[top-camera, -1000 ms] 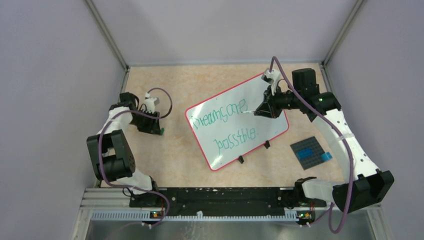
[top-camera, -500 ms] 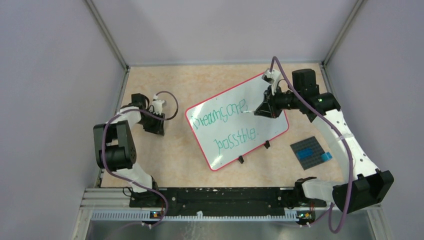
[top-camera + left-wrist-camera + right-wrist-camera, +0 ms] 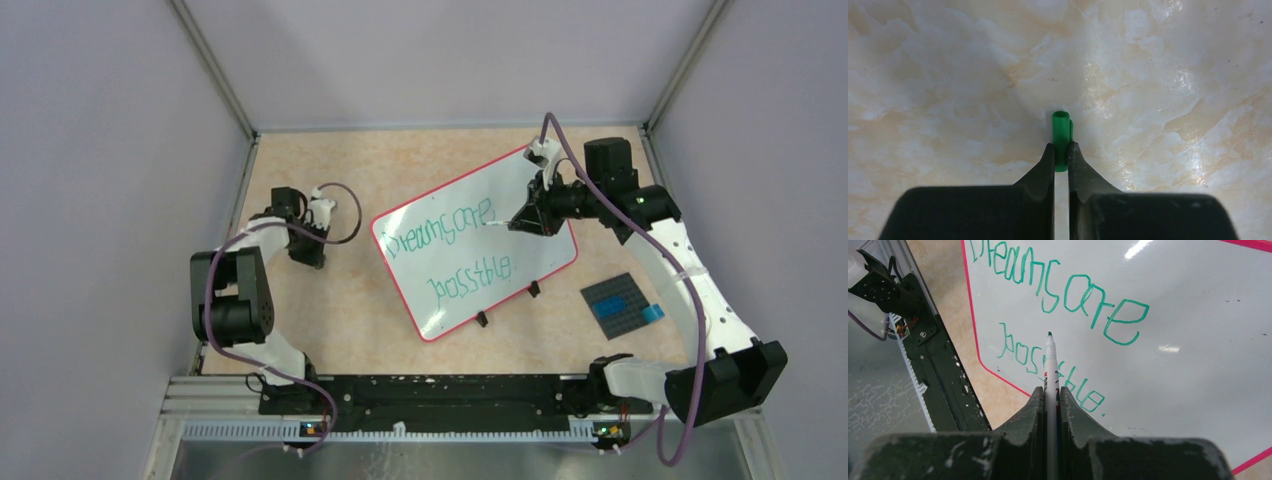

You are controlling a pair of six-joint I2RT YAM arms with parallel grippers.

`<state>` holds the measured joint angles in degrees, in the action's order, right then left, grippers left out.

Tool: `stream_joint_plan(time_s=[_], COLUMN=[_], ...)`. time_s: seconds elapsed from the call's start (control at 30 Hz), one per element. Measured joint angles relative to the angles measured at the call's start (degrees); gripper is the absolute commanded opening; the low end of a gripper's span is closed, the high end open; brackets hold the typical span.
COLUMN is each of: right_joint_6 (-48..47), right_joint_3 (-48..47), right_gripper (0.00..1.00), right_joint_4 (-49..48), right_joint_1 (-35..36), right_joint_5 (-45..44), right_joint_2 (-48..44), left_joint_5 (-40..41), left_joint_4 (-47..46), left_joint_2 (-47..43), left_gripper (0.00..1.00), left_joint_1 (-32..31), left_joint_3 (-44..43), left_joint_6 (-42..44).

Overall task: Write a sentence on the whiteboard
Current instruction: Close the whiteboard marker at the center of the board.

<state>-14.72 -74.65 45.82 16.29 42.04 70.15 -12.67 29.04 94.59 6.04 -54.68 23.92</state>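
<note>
The whiteboard (image 3: 480,215) with a red rim lies tilted mid-table and reads "Dreams are possible." in green; it also fills the right wrist view (image 3: 1188,350). My right gripper (image 3: 524,222) is shut on a white marker (image 3: 1050,375) with a green tip, held over the board's upper right, tip pointing at the writing; whether it touches the board I cannot tell. My left gripper (image 3: 312,255) is at the table's left, shut on a small green marker cap (image 3: 1061,140) over the bare tabletop.
A small dark grey studded plate (image 3: 618,300) with a blue piece (image 3: 652,313) lies right of the board. The board's two black feet (image 3: 533,289) point toward the near edge. Enclosure walls bound the table; the arms' black base rail (image 3: 430,392) runs along the front.
The left arm has lowered its gripper and closed it on the cap. The right arm and marker have stayed in place.
</note>
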Motion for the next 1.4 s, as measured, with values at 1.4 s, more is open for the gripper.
stream_joint_plan(time_s=[1.4], right_joint_6=[19.04], right_joint_3=[12.70], right_gripper=[0.00], right_joint_4=[-13.62], right_joint_1=[-1.95], right_joint_5=[21.90], right_joint_2=[-3.34], left_joint_5=[-16.94], left_joint_4=[44.39], left_joint_2=[-8.09], left_gripper=[0.00], left_joint_1=[-43.08], left_joint_3=[-52.98], left_joint_6=[13.00])
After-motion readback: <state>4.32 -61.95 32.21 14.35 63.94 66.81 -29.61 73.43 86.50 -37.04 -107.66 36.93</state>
